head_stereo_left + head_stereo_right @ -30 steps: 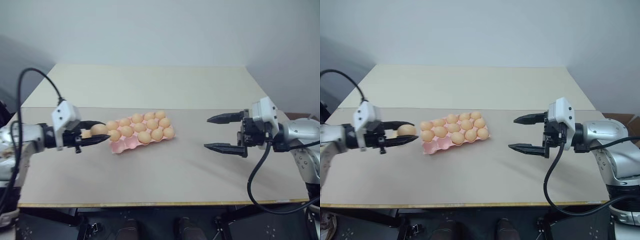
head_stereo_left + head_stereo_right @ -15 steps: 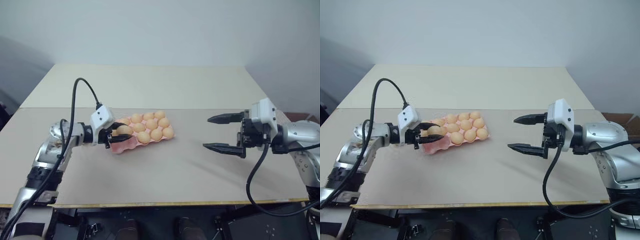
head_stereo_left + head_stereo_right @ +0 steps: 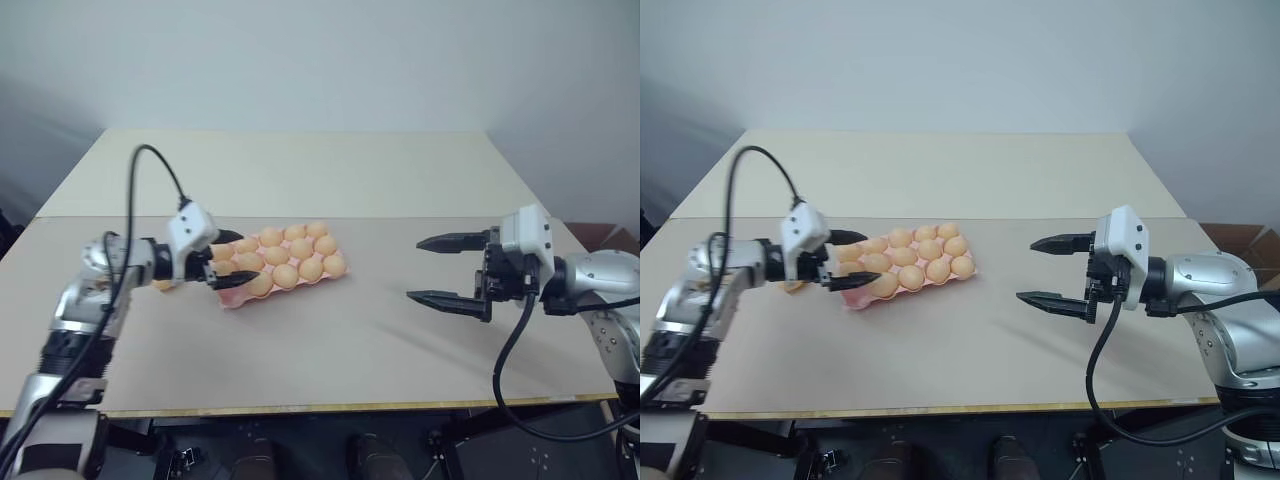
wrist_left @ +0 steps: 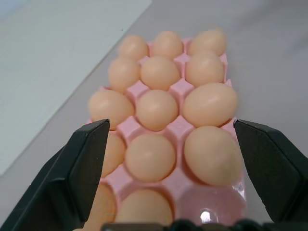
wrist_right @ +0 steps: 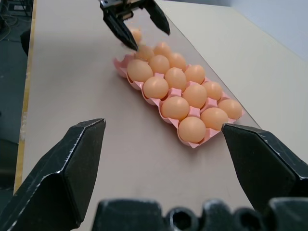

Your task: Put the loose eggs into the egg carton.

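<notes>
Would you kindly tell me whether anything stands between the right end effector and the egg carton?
Nothing visible does. Only bare table lies between the open right end effector and the egg carton; the left end effector hangs over its far end.

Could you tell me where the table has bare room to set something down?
The table is bare between the egg carton and the right gripper, and along its far half. It is crowded where the left gripper straddles the carton's end.

The left gripper (image 3: 228, 265) has carried its orange-tan oval egg (image 4: 211, 154) to the pale pink moulded egg carton (image 3: 238, 296), at its nine-o'clock end, and spread its jaws, leaving the egg in a cup.
</notes>
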Motion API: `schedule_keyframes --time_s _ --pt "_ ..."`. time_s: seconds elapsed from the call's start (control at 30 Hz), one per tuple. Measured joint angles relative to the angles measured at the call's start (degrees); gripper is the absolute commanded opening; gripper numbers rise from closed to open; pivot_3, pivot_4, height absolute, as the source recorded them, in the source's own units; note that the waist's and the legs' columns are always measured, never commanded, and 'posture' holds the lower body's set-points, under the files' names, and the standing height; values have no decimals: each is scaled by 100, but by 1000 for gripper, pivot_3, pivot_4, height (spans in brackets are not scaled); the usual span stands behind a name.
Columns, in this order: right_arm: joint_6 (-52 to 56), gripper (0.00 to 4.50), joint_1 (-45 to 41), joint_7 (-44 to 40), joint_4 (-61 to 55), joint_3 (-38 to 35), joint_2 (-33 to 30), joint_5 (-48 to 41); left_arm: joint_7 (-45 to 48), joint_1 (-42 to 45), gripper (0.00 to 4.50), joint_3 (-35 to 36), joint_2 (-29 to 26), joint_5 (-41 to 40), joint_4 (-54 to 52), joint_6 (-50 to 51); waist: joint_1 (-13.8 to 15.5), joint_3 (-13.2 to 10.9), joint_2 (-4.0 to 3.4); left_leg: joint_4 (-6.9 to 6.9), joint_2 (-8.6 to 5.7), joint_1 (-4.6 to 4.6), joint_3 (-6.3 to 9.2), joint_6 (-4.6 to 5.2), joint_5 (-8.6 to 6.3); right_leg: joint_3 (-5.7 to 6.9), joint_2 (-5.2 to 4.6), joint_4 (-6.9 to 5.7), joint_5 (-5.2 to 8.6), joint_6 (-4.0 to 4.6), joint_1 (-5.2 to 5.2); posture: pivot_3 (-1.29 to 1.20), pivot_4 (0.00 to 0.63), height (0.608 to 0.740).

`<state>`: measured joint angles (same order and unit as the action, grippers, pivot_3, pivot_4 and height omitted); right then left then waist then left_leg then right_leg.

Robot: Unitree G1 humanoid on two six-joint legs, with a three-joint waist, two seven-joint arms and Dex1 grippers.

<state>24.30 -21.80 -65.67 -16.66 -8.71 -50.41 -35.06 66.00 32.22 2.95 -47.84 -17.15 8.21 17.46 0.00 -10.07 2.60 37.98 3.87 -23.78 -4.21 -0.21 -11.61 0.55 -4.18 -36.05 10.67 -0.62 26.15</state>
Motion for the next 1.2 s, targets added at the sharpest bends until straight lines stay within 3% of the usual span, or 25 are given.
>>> schedule_keyframes --time_s 0.37,0.53,0.7,0.87,1.2 --pt "-8 4500 75 -354 189 -143 -190 -5 659 -2405 4480 2455 -1010 -1052 -995 271 -64 0 -1 -1 1 4 -1 -1 -1 8 -10 1 17 24 0 0 150 740" --pt "-13 4500 224 -503 291 -192 -249 -1 767 -3632 4480 3576 -998 -1473 -1632 798 -53 0 -1 -1 2 4 -2 -2 -1 13 -14 4 24 35 0 0 150 740" --pt "-20 4500 333 -513 234 -277 -251 -6 370 -4675 4480 4452 -555 -1622 -2562 1278 -56 0 -1 -3 2 5 -3 -3 -2 12 -15 4 25 36 1 0 150 740" --pt "-20 4500 379 -535 206 -313 -262 -6 -37 -5138 4480 4820 -202 -1793 -3151 1613 -48 1 0 -3 1 10 -3 -3 -2 11 -15 5 25 36 -2 0 150 740" --pt "-20 4500 370 -565 207 -313 -287 -5 -435 -5073 4480 4839 -209 -2019 -3346 1785 -26 1 0 -3 1 8 -3 -3 -2 10 -14 6 26 37 0 0 150 740"
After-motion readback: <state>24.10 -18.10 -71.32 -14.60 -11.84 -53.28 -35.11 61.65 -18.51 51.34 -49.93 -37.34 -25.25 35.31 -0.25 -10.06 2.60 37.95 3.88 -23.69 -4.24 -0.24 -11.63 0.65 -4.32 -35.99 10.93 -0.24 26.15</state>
